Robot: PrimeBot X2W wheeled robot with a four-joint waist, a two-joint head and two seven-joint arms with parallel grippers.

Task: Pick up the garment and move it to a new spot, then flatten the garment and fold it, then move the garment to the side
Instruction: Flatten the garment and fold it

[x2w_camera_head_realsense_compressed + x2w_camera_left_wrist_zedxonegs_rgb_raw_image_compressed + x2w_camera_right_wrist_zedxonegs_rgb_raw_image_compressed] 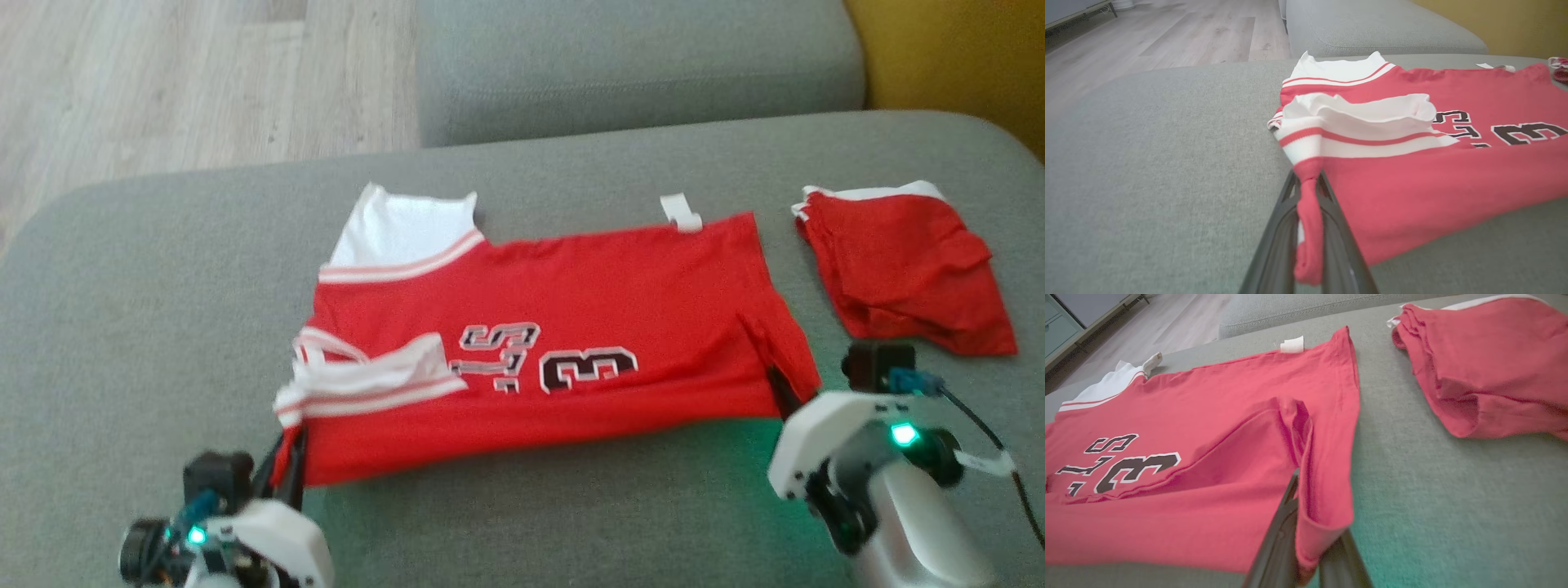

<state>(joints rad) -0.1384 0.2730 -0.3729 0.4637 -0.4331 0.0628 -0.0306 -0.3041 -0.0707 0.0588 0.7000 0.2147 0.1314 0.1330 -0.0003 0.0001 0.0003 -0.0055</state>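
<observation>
A red jersey with white striped sleeves and a black number 3 lies spread across the grey sofa seat. My left gripper is shut on the jersey's near left corner, by the crumpled white sleeve; in the left wrist view a roll of red cloth runs between the dark fingers. My right gripper is shut on the near right hem corner, where the red jersey puckers into a raised fold between the fingers. The near edge is lifted slightly off the cushion.
A second red garment lies folded on the seat to the right of the jersey, close to my right arm. The sofa backrest rises behind. Wooden floor lies beyond the sofa's left edge. A yellow part of the sofa is at the far right.
</observation>
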